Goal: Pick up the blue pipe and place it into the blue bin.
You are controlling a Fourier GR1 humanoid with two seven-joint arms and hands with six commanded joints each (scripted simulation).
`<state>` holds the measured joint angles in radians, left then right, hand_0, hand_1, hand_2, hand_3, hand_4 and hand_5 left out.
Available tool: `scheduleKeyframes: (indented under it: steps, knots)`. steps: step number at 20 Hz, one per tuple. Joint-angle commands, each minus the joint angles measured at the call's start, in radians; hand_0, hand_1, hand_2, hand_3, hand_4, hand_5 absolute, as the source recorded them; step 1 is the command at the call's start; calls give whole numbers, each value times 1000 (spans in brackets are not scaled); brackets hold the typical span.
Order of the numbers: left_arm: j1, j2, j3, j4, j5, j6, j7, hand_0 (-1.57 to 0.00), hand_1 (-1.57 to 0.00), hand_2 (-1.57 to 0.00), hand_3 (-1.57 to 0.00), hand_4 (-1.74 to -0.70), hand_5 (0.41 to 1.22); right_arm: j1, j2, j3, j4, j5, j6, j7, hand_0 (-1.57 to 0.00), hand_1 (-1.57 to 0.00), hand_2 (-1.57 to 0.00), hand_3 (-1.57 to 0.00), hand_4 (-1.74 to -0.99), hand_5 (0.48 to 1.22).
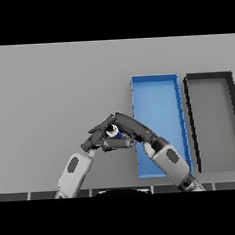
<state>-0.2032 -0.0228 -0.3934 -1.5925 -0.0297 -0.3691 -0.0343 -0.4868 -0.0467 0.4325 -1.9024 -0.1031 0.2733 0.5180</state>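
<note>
The blue pipe (pixel 117 134) is on the grey table just left of the blue bin (pixel 155 95), its pale ring end facing up, largely covered by both hands. My right hand (pixel 133 126) reaches in from the lower right, across the blue bin, and its fingers and thumb are curled round the pipe. My left hand (pixel 93 140) comes in from the lower left. Its fingers are stretched towards the pipe and meet the right hand's fingers over it. I cannot tell whether the pipe is lifted off the table.
A dark grey bin (pixel 212 119) stands to the right of the blue bin, close beside it. The grey table (pixel 54 88) stretches to the left and to the far side of the hands.
</note>
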Motion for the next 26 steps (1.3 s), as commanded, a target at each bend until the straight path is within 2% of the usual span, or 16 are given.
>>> scheduleKeyframes:
  steps: [1, 4, 5, 6, 7, 9, 11, 12, 15, 17, 18, 20, 21, 23, 26]
  knots:
    - [-13, -3, 3, 6, -6, 6, 5, -1571, -1571, -1571, -1426, -1731, 1221, 4, 6, 3, 0, 10, -15, -14, -1533, -1533, -1535, -1501, -1721, 1160]
    - [-5, 14, -3, -13, -49, 37, -24, -1571, -1571, -1571, -1454, -1724, 1221, 10, 5, 7, 2, 41, -44, -56, -1551, -1551, -1552, -1535, -1731, 1190]
    - [-6, 24, 2, -23, -65, 39, -26, -1462, -1342, -1293, -1166, -1599, 1221, 3, 11, 17, -2, 57, -57, -55, -1555, -1555, -1556, -1542, -1733, 1196]
    - [-12, 32, 4, -17, -62, 11, -22, -1169, -1073, -1034, -933, -1475, 1221, 12, 0, 19, -13, 60, -59, -64, -1558, -1558, -1559, -1548, -1734, 1201]
    - [-11, 43, 4, -17, -55, -26, -33, -935, -858, -827, -746, -1372, 1221, 8, 5, 17, -17, 57, -69, -44, -1561, -1561, -1561, -1553, -1736, 1205]
    - [-12, 47, 1, -3, -88, -56, -37, -598, -549, -529, -477, -1206, 1221, 3, 5, 15, -16, 51, -73, 9, -1565, -1565, -1565, -1559, -1738, 1211]
    - [-12, 44, 4, -1, -108, -60, -30, -383, -351, -338, -305, -1085, 1029, -7, 14, 22, -15, 70, -83, 29, -1567, -1567, -1567, -1563, -1739, 1214]
    - [-6, 35, 2, -8, -106, -53, -4, -306, -281, -270, -244, -1047, 938, 7, 12, 32, -31, 74, -85, 13, -1568, -1568, -1568, -1565, -1739, 1216]
    - [-1, 29, 10, -13, -100, -43, 72, -156, -143, -138, -124, -980, 704, 10, 2, 32, -17, 83, -88, -25, -1569, -1569, -1569, -1568, -1740, 1218]
    - [9, 18, 9, -15, -85, -46, 121, -100, -91, -88, -79, -969, 603, 12, 1, 31, -20, 68, -89, -26, -1570, -1570, -1570, -1569, -1740, 1219]
    - [12, 23, 13, -13, -94, -39, 106, -79, -73, -70, -63, -968, 567, 13, 10, 31, -19, 55, -95, -27, -1570, -1570, -1570, -1569, -1741, 1220]
    - [6, 22, 8, -2, -119, -23, 102, -50, -46, -45, -40, -947, 513, 12, 17, 26, -18, 42, -105, -34, -1570, -1570, -1570, -1570, -1741, 1220]
    - [15, 30, 8, 5, -128, -22, 90, -40, -37, -35, -32, -938, 495, 10, 24, 8, -26, 3, -111, -27, -1571, -1571, -1571, -1570, -1741, 1220]
    - [18, 33, 9, 4, -128, -23, 99, -25, -23, -22, -20, -922, 482, -19, 29, -27, -38, -55, -129, 1, -1571, -1571, -1571, -1570, -1741, 1221]
    - [21, 34, 5, 1, -123, -31, 111, -12, -11, -11, -10, -909, 464, -107, 34, -84, -62, -153, -187, 86, -1571, -1571, -1571, -1571, -1741, 1221]
